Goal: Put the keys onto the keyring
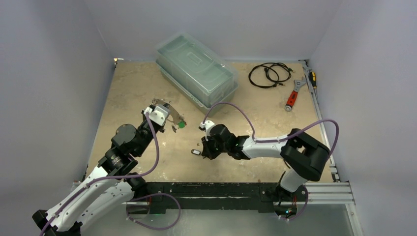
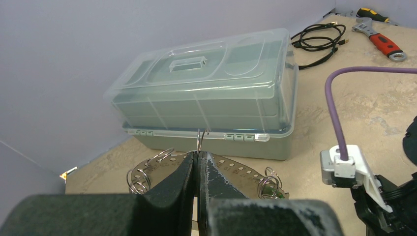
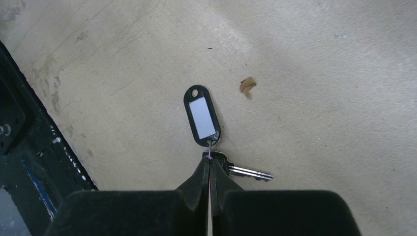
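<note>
Your right claw pinches the silver key with black plastic tag; lift it slowly toward the flat silver holed keyring clamped in your left claw.

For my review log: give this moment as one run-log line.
left gripper: shut on keyring | right gripper: shut on black-tagged key | key not yet on keyring
</note>
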You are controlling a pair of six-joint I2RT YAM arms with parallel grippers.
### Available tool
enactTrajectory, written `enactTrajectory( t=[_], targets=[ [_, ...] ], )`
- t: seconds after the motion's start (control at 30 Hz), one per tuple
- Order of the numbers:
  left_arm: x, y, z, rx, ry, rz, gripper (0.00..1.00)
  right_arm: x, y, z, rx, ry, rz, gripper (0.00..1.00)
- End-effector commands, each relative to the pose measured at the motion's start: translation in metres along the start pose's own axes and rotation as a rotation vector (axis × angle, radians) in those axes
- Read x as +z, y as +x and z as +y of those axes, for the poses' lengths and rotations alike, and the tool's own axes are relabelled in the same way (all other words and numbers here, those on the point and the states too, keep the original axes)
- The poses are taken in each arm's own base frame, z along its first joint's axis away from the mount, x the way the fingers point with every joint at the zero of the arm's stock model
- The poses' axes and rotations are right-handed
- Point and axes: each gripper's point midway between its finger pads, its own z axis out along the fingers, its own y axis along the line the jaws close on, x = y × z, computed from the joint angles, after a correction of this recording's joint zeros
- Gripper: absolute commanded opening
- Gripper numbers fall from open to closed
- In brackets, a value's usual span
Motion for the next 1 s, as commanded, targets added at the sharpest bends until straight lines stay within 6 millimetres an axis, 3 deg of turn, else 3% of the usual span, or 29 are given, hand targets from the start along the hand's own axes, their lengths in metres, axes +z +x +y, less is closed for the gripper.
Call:
enactTrajectory(
  t=[0.0,0.37,0.57,0.97],
  targets=[
    [-0.001,-0.02,0.008,-0.015,-0.025,-0.067,0.0,-0.017,-0.022,0.002,-0.057,0.0,-0.089,0.0],
    [0.0,-0.019,0.008,-0.014,-0.022,-0.066,0.0,-0.037,-0.041,0.001,-0.119,0.025,-0.167,0.0],
    [-0.001,-0.022,0.007,-0.013,-0.016,-0.075,0.0,-0.06,-0.062,0.004,-0.17,0.04,-0.246,0.0],
    [-0.001,-0.024,0.002,-0.013,0.015,-0.086,0.0,-0.108,-0.106,0.029,-0.244,-0.018,-0.403,0.0]
  ],
)
